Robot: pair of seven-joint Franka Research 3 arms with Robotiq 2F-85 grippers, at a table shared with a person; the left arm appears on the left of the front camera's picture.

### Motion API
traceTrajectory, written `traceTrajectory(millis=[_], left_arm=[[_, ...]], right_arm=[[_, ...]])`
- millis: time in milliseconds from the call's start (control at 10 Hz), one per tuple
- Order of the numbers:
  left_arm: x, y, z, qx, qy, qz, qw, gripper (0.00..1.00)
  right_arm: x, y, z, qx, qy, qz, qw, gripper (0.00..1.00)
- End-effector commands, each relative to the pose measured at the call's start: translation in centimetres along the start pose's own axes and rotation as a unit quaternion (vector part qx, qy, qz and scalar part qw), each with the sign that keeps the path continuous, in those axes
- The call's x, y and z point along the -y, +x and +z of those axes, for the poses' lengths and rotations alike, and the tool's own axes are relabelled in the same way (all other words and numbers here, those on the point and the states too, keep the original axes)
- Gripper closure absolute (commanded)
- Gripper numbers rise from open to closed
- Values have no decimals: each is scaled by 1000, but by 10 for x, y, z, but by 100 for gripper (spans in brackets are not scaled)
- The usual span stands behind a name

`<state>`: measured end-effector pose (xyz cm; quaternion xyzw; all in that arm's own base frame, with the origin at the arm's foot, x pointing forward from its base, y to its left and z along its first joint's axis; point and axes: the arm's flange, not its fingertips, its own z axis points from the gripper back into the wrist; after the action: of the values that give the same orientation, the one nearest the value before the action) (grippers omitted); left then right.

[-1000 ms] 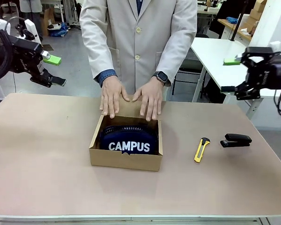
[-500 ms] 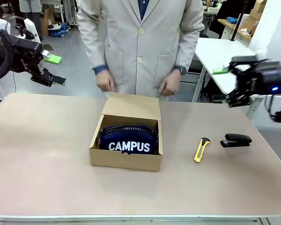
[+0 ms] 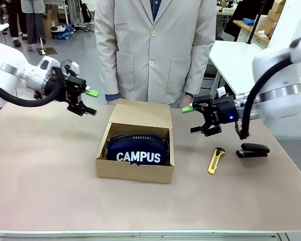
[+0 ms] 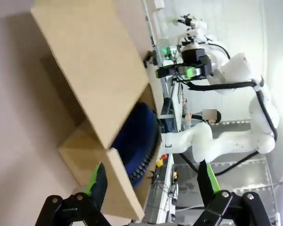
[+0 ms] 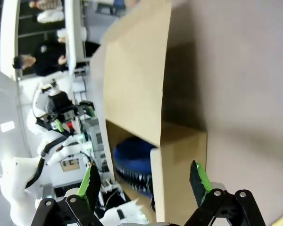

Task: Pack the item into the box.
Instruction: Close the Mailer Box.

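The navy pouch, lettered "CAMPUS" in white, lies inside the box, filling it nearly wall to wall. The hinged lid stands up at the far side. The left gripper and right gripper, both spread wide and empty, flank it, probably to fold it down.

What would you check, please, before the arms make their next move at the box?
1. Pouch lies fully inside the box: ok.
2. Lid stands open, free to be folded down: ok.
3. Left claw open and empty, beside the lid: ok.
4. Right claw open and empty, beside the lid: ok.
5. Person has hands off the lid: ok.
6. Knife and stapler lie apart from the box: ok.
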<state>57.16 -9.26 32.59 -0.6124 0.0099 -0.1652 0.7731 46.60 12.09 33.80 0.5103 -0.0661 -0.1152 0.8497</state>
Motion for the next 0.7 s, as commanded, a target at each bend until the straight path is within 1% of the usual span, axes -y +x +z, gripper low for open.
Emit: traceTrajectory(millis=[0,100,200,300,400,600], left_arm=[[23,-14,5,-1,-3,-28,1000,0],[23,-14,5,-1,-3,-28,1000,0],[-6,3,1,0,0,3,1000,0],[-17,17,-6,-18,4,16,1000,0],[-30,31,-13,-29,-23,27,999,0],[-45,43,-22,-28,-31,26,999,0]], right_arm=[[-26,-8,60,97,18,-19,995,0],[0,0,0,0,0,0,1000,0],[-3,10,18,35,7,-6,999,0],[-1,31,6,34,7,-11,999,0],[6,46,-12,12,5,-11,1000,0],[16,66,-39,-9,11,-6,1000,0]])
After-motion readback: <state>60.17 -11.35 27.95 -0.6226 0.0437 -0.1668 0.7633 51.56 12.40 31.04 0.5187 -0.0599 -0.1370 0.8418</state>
